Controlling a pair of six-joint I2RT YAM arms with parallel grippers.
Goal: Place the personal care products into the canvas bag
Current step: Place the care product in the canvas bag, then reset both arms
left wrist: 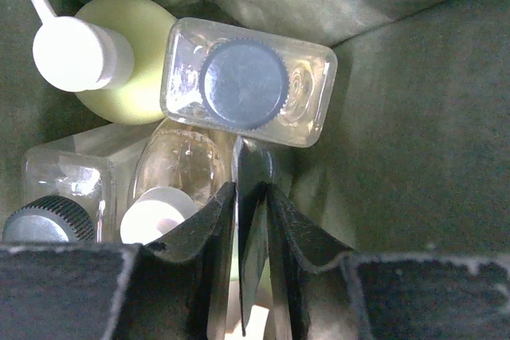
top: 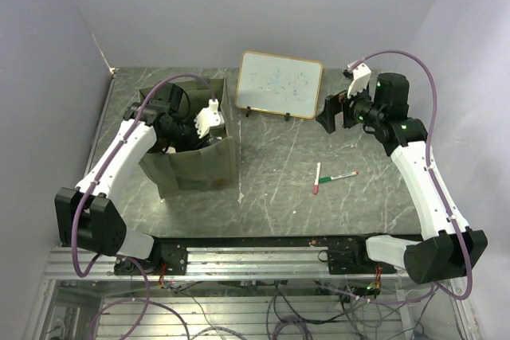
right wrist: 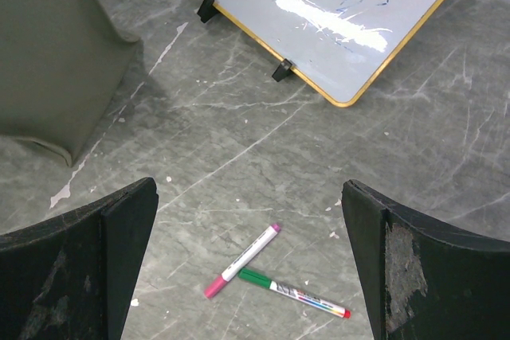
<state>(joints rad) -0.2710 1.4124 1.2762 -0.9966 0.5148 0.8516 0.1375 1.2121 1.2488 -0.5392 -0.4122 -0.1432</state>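
The olive canvas bag (top: 199, 166) stands at the left of the table. My left gripper (top: 182, 134) reaches down inside it. In the left wrist view its jaws (left wrist: 253, 189) are almost closed on a narrow dark thing (left wrist: 255, 161) with a peach patch low between the fingers, apparently the green bottle with the peach pump. Below it in the bag lie a yellow-green bottle with a white pump (left wrist: 131, 61), a clear dark-capped bottle (left wrist: 247, 81), a second one (left wrist: 60, 185) and a clear amber bottle (left wrist: 179, 165). My right gripper (top: 335, 113) is open and empty, held above the table (right wrist: 249, 189).
A wood-framed whiteboard (top: 280, 84) stands at the back centre and also shows in the right wrist view (right wrist: 335, 5). A red marker (right wrist: 243, 260) and a green marker (right wrist: 291, 292) lie crossed on the table, right of the bag (right wrist: 48, 53). Walls close in on both sides.
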